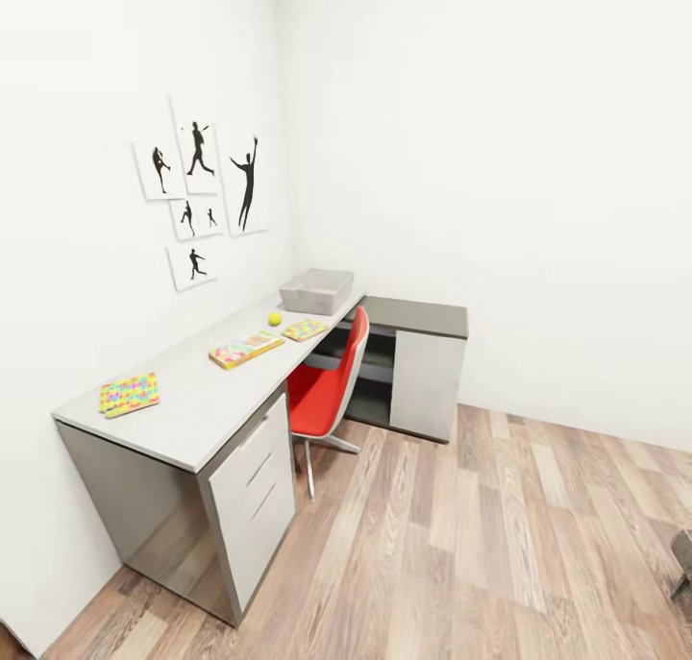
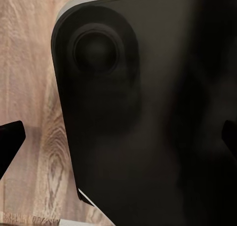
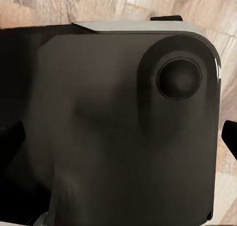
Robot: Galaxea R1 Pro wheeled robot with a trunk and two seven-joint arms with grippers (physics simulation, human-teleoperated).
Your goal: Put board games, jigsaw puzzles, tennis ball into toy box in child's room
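The table (image 1: pixel 207 401) runs along the left wall. At its far end stands the light-grey toy box (image 1: pixel 315 291). The tennis ball (image 1: pixel 275 319) lies just in front of the box. One jigsaw puzzle (image 1: pixel 129 394) lies near the table's close end and another (image 1: pixel 306 330) near the ball. Between them lies a flat board game (image 1: pixel 246 349). The bed is out of view. My left gripper (image 2: pixel 118 142) and right gripper (image 3: pixel 118 137) are open, each facing a dark panel of my own body above the wood floor, far from the table.
A red swivel chair (image 1: pixel 332 391) is tucked against the table's front. The lower dark-grey section (image 1: pixel 418 316) fills the corner. White drawers (image 1: pixel 255 487) face the wood floor (image 1: pixel 461 545). A grey piece (image 1: pixel 682 554) pokes in at the right edge.
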